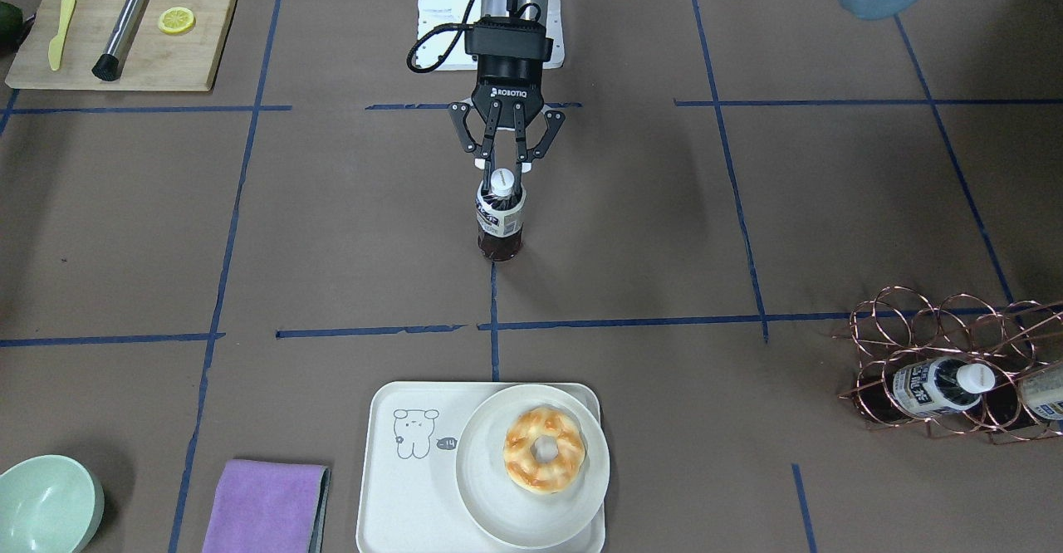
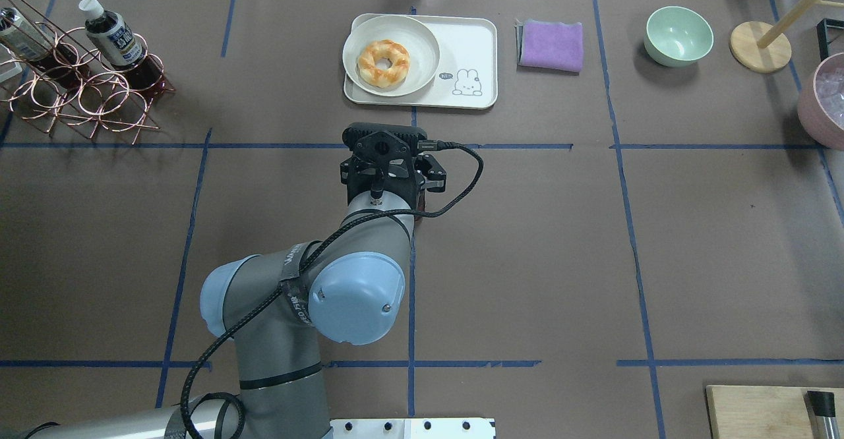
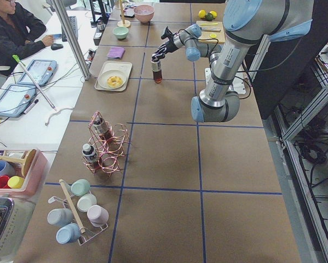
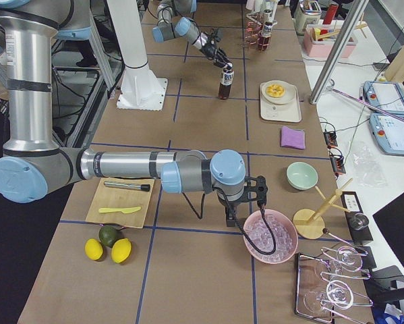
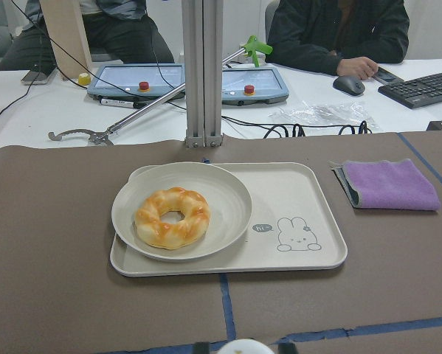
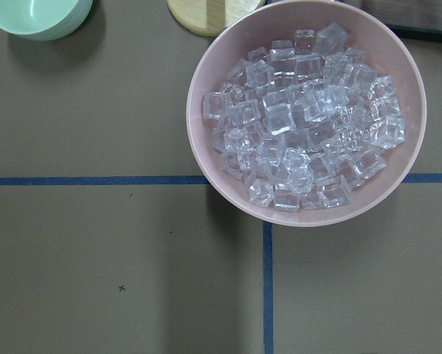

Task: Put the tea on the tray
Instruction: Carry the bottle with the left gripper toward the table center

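The tea (image 1: 500, 221) is a small bottle of dark liquid with a white cap, upright at the table's middle; I cannot tell if its base touches the table. My left gripper (image 1: 502, 167) reaches to it at a slant, fingers shut on the cap. The cap's top edge (image 5: 243, 346) shows at the bottom of the left wrist view. The cream tray (image 1: 399, 495) with the drawn bear lies beyond the bottle, with a round plate (image 1: 531, 528) and a doughnut (image 1: 544, 449) on one half. My right gripper (image 4: 245, 196) hovers over a pink bowl of ice; it is open.
A copper wire rack (image 1: 947, 370) holds other bottles at the table's left end. A purple cloth (image 1: 264, 507) and a green bowl (image 1: 46, 503) lie beside the tray. A wooden board (image 1: 124, 34) carries tools. The pink ice bowl (image 6: 309, 110) takes up the upper right of the right wrist view.
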You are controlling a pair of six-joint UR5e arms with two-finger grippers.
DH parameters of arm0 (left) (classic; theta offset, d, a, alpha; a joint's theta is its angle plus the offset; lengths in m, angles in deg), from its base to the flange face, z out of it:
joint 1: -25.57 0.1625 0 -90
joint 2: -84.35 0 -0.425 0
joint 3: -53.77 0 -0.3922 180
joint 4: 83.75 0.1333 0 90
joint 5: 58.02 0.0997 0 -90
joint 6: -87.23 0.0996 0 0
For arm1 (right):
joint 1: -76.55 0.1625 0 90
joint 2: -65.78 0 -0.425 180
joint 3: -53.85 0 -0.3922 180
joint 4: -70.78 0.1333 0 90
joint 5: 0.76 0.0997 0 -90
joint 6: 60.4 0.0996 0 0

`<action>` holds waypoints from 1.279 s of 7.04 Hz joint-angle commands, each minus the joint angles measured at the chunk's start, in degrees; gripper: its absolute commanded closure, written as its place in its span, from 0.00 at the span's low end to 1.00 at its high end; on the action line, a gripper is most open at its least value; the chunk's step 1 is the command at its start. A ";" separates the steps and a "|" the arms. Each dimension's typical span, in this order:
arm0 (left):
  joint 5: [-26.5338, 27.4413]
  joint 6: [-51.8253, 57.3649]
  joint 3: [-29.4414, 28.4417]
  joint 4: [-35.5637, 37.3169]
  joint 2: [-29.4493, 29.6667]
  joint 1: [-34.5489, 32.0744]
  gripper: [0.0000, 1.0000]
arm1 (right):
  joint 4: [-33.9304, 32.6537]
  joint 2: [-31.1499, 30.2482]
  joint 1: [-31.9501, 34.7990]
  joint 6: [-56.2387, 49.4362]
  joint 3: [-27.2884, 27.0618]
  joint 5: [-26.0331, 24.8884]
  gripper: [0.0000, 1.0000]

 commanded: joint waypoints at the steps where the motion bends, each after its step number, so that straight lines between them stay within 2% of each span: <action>1: -0.01 -0.01 -0.23 -2.60 -0.10 0.00 0.15 | 0.00 -0.02 0.09 0.10 -0.13 -0.02 0.00; 2: -0.09 -0.18 -0.23 -2.97 0.07 0.09 0.00 | 0.00 -0.02 0.00 0.10 -0.13 0.06 0.00; 4: -0.27 -0.27 1.60 -2.89 0.42 0.09 0.00 | 0.00 -0.02 0.00 0.10 -0.13 0.06 0.00; 8: -2.90 0.70 9.85 -0.25 -1.59 -2.01 0.00 | 0.00 0.77 0.00 0.19 -1.70 -0.02 0.00; 9: -10.13 0.79 12.22 -0.34 -6.12 -6.02 0.00 | -0.17 1.30 0.00 0.19 -2.93 -0.29 0.00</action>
